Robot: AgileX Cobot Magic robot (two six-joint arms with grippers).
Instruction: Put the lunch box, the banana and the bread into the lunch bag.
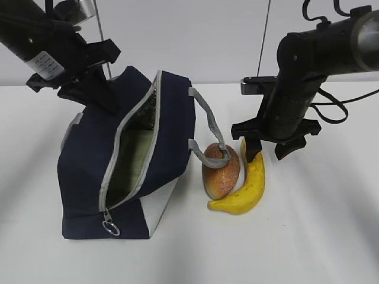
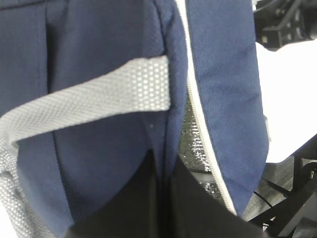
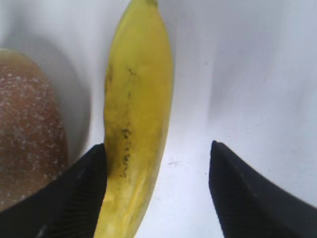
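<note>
The navy lunch bag (image 1: 89, 171) stands at the left with its zipper open. The pale green lid of the lunch box (image 1: 133, 157) shows inside it. My left gripper (image 1: 98, 94) is shut on the bag's upper back edge; in the left wrist view the gripper (image 2: 166, 198) pinches the navy fabric (image 2: 99, 163) beside the opening. The bread (image 1: 222, 174) lies on the table against the bag's handle. The banana (image 1: 249, 189) lies just right of it. My right gripper (image 1: 266, 148) is open and low over the banana's far end. In the right wrist view the banana (image 3: 138, 99) lies against the left finger and the bread (image 3: 27, 124) sits at the left.
A grey webbing handle (image 1: 207, 133) hangs over the bread. The zipper's metal ring pull (image 1: 111, 226) hangs at the bag's front bottom corner. The bag's silver lining (image 2: 195, 144) shows through the opening. A white table (image 1: 320, 236) extends to the right and front.
</note>
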